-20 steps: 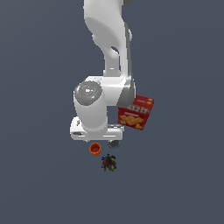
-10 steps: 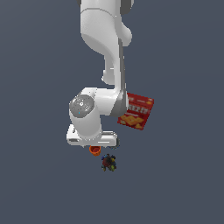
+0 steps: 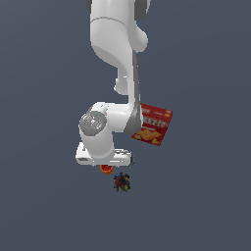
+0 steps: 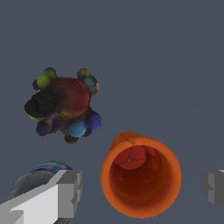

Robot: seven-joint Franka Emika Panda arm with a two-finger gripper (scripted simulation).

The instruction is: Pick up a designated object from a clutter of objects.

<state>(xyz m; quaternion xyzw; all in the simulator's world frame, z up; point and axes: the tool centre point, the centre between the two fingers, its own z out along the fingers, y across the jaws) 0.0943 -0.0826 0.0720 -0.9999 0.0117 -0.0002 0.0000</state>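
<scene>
The small orange cup stands upright with its round rim facing the wrist camera. It lies between the two grey fingers of my gripper, which is open with gaps on both sides of the cup. In the exterior view more than half of the cup shows under the white hand, and the fingertips there are hidden. The dark multicoloured lumpy toy sits close beside the cup, also seen at toy.
A red cracker box lies behind the arm on the exterior view's right. A round can with a grey top and blue side peeks out beneath one finger. The white arm hides much of the floor behind it.
The hand has come down over the orange cup, covering only its upper part in the exterior view. The box and toy have not moved.
</scene>
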